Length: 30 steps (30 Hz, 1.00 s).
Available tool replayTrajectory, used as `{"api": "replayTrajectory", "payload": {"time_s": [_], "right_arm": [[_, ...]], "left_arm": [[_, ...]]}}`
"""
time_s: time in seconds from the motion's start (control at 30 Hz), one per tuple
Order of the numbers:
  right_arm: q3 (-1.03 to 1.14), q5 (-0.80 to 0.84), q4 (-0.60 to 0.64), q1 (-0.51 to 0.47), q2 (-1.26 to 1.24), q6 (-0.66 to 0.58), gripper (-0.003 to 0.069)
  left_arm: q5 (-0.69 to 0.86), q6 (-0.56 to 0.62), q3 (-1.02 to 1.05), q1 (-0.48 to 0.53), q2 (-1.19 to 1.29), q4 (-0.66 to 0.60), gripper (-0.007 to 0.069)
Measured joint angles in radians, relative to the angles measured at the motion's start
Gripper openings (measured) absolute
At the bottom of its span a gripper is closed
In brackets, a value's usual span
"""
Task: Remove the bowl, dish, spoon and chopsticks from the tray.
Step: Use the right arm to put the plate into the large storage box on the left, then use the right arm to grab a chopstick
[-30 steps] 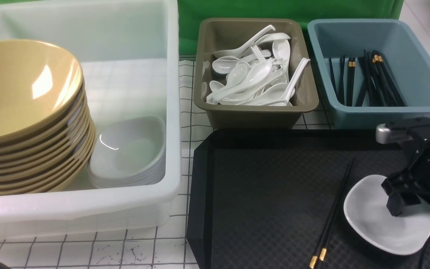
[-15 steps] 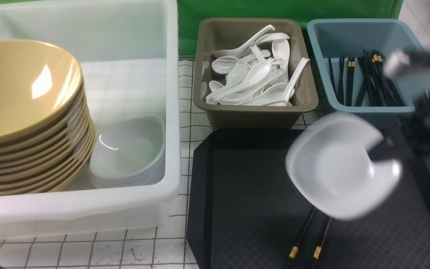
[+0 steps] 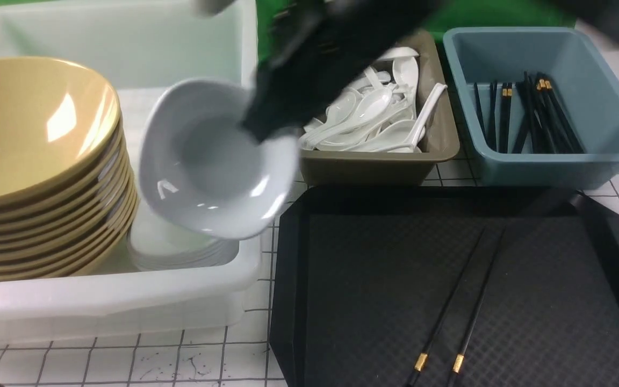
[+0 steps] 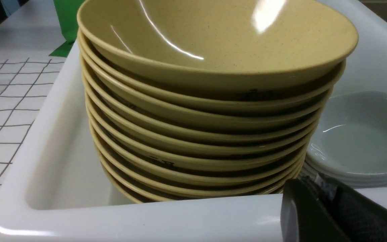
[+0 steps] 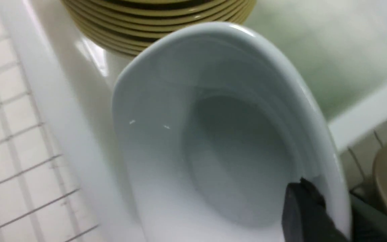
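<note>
My right gripper point(image 3: 266, 126) is shut on the rim of the small white dish point(image 3: 207, 161) and holds it tilted in the air over the near right corner of the white tub point(image 3: 127, 301). In the right wrist view the dish point(image 5: 213, 141) fills the frame, its rim pinched in the gripper point(image 5: 331, 198). The black chopsticks point(image 3: 465, 317) lie on the black tray point(image 3: 288, 242). No bowl or spoon shows on the tray. Yellow bowls point(image 3: 30, 123) are stacked in the tub. My left gripper point(image 4: 314, 181) looks shut and empty at the tub's near rim.
A stack of white dishes point(image 3: 180, 250) sits in the tub beside the bowls, under the held dish. The olive tub point(image 3: 374, 166) holds several white spoons. The blue tub point(image 3: 535, 161) holds several chopsticks. Both stand behind the tray.
My right gripper lifted the white dish off the tray's right side and carried it left to above the white tub. The chopsticks shifted a little on the tray.
</note>
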Motion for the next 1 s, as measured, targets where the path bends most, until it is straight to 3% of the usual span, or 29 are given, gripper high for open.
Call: {"api": "replayTrajectory", "payload": {"time_s": [0.13, 0.27, 0.53, 0.57, 0.67, 0.83, 1.0], "right_arm": [[-0.225, 0.073, -0.057, 0.031, 0.194, 0.058, 0.0069], [-0.275, 0.07, -0.061, 0.038, 0.269, 0.102, 0.0094], [-0.235, 0.082, -0.09, 0.012, 0.237, 0.158, 0.0393], [-0.231, 0.082, -0.09, 0.01, 0.231, 0.158, 0.0393], [-0.113, 0.099, -0.133, -0.038, 0.074, 0.16, 0.0461], [0.152, 0.093, -0.237, -0.159, -0.16, 0.242, 0.0466], [0.69, -0.051, -0.202, -0.323, -0.33, 0.362, 0.0439]], "left_arm": [[0.005, 0.0, 0.0, -0.001, 0.0, -0.003, -0.0013], [0.005, 0.0, 0.0, -0.001, 0.0, -0.004, -0.0013], [0.006, -0.001, 0.001, -0.001, 0.0, -0.007, -0.0013], [0.006, -0.001, 0.001, -0.001, 0.0, -0.007, -0.0013], [0.018, -0.001, 0.001, -0.001, 0.0, -0.013, -0.0013], [0.02, -0.001, 0.001, -0.001, 0.0, -0.03, -0.0013], [0.006, -0.001, 0.001, -0.001, 0.0, -0.037, -0.0013]]}}
